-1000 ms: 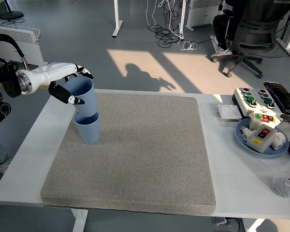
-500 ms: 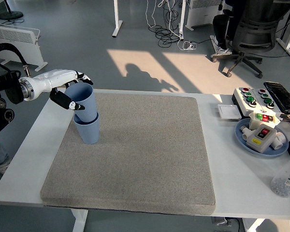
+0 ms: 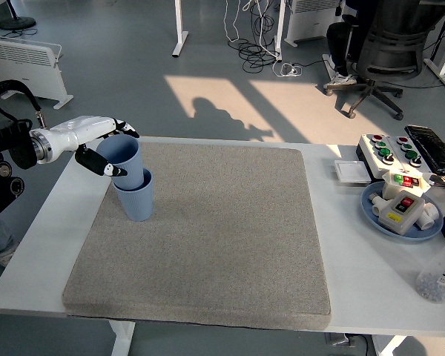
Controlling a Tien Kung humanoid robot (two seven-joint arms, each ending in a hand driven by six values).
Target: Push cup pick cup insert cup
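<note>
Two light blue cups stand at the left of the grey mat [image 3: 208, 230]. The upper cup [image 3: 124, 159] sits tilted inside the lower cup [image 3: 136, 199], which stands upright on the mat. My left hand [image 3: 111, 148] comes in from the left edge, its white palm beside the upper cup. Its fingers [image 3: 126, 130] curl behind the cup's rim, and the thumb lies against the cup's left side, so the hand is shut on the upper cup. My right hand is out of the picture.
At the right on the white table [image 3: 341, 245] are a blue plate [image 3: 371, 211] with a control box, a button panel [image 3: 389, 152], a small white square [image 3: 351, 171] and a clear bottle [image 3: 437, 278]. An office chair stands on the floor beyond.
My left hand has come down with the upper cup, and that cup now sits deeper in the lower one. The lower cup has stayed in place.
</note>
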